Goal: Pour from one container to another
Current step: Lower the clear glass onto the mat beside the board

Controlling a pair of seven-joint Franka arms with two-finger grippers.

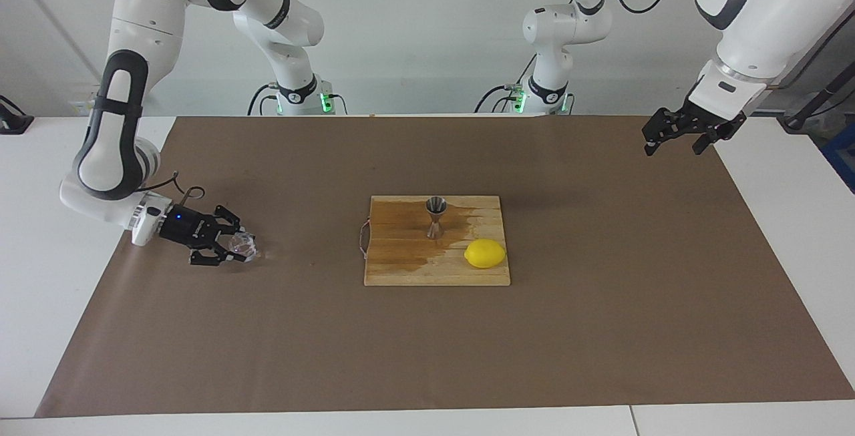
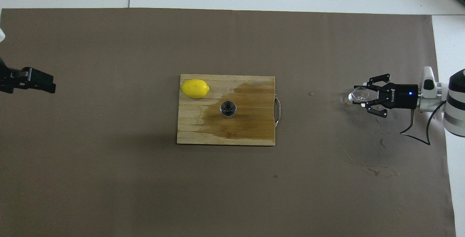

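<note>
Brown paper is covering the tabletop, and a wooden cutting board is lying at its middle, darkened by a wet stain. A steel jigger is standing upright on the stained part of the board; a yellow lemon is resting on the same board, farther from the robots than the jigger and toward the left arm's end. The right gripper is reaching in low over the paper toward the right arm's end of the tabletop, well apart from the board, its jaws clamped on a small clear glass cup. The left gripper is waiting, raised over the paper's edge at the left arm's end, its jaws standing apart and holding nothing.
</note>
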